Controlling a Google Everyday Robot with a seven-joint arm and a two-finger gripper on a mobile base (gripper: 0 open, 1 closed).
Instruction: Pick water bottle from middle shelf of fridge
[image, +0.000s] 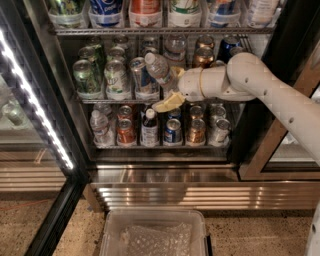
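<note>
1 clear plastic tub sits nearest the camera on the speckled floor, with crinkled clear wrap inside it; just behind it runs the ribbed stainless-steel base of the fridge, and at the left the open glass door carries a bright white LED strip slanting down its edge; on the bottom shelf stand a small clear bottle, a dark-bodied bottle with a white cap, and several cans in orange, blue, copper and silver; the white arm comes in from the right across the front of the fridge, and its gripper is at the middle shelf, about mid-width, just above the front rail; the gripper's 2 yellowish fingers are still wide open around the lower part of the water bottle, 1 finger below it and 1 above, so the bottle is between them but not yet gripped; the water bottle is tilted, with its white cap pointing up and to the left and its base toward the wrist, in front of the cans standing behind it; to its left on the same shelf are green cans and a blue-and-silver can, all upright; behind the wrist a copper can and a dark blue can show deeper in; farthest up, the top shelf holds a row of larger bottles, cut off by the frame.
</note>
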